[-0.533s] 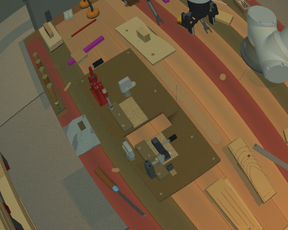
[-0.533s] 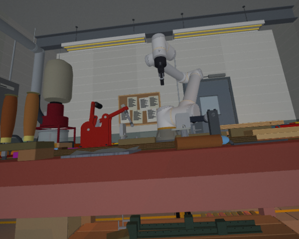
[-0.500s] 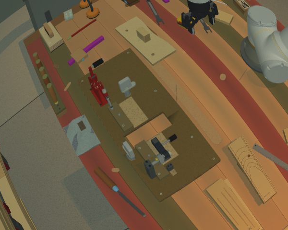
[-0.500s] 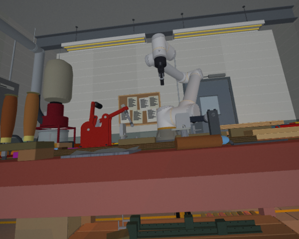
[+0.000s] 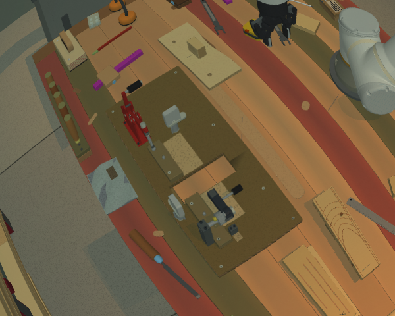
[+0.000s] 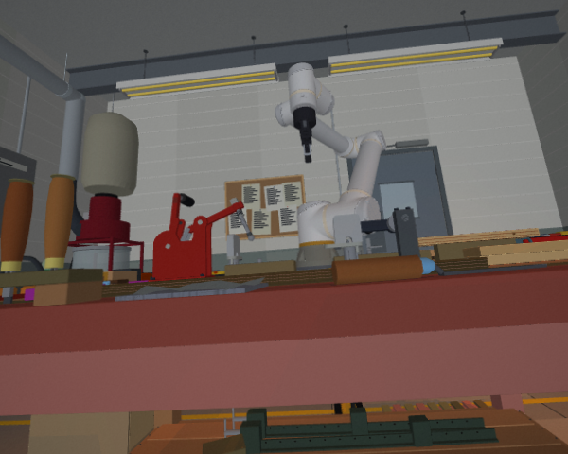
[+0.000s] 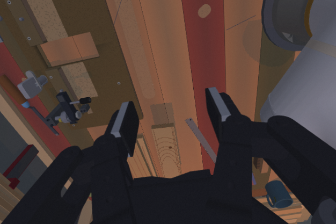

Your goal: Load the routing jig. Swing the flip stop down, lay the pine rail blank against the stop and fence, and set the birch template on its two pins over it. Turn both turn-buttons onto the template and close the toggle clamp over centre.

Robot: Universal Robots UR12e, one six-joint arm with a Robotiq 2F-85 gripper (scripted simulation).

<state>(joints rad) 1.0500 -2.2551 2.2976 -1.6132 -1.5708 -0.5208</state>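
Observation:
In the middle of the bench lies the dark brown jig base (image 5: 204, 170). On it stand the red toggle clamp (image 5: 134, 122) with its lever raised, two grey turn-buttons (image 5: 172, 117) (image 5: 176, 206), and the black flip stop (image 5: 221, 204) near the right end. The birch template (image 5: 200, 54), with a block handle, lies beyond the jig's far end. The pine rail blank (image 5: 346, 231), marked with arched grain, lies on the bench right of the jig. High above the bench's far side hangs my gripper (image 5: 276, 37), open and empty (image 7: 171, 112).
The robot's base (image 5: 364, 68) stands on the bench right of the gripper. A steel ruler (image 5: 378, 219) lies beside the pine blank, and a second board (image 5: 317, 282) lies in front of it. A chisel (image 5: 163, 263) lies along the front edge. A grey cloth (image 5: 112, 185) lies left of the jig.

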